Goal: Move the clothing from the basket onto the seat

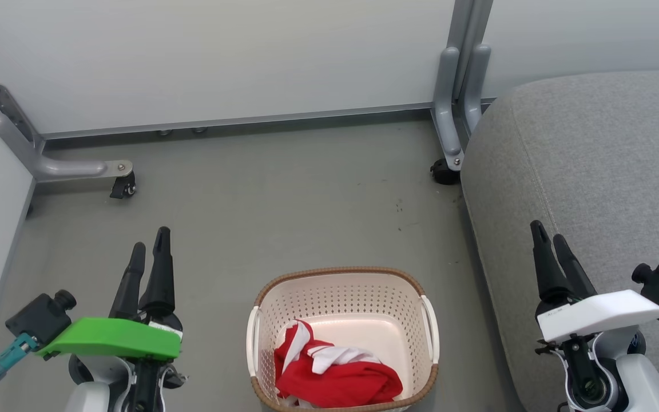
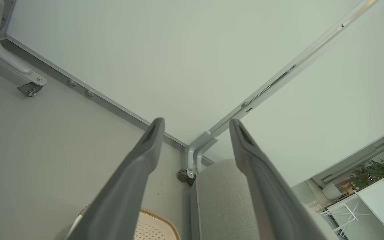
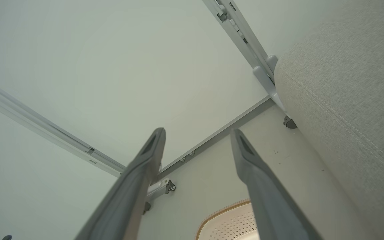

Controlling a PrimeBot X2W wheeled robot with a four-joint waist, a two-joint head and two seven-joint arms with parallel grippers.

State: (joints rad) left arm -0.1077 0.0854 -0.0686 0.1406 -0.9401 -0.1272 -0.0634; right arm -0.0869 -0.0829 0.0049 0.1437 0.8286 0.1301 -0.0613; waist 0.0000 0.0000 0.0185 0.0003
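While left gripper (image 1: 150, 238) and right gripper (image 1: 547, 231) gape empty, bare floor (image 1: 455, 320) separates basket (image 1: 338, 270) from seat (image 1: 592, 171)

A: Right of our left gripper (image 1: 150, 239) we see the basket (image 1: 341, 297): cream perforated plastic, faintly glossy, with a brown woven-look rim.

B: Inside it, the clothing (image 1: 335, 380) looks like soft red-and-white cloth. Beside our right gripper (image 1: 547, 231), the seat (image 1: 592, 160) is coarse grey woven fabric. The floor (image 1: 284, 194) ahead of our left gripper looks matt and smooth.
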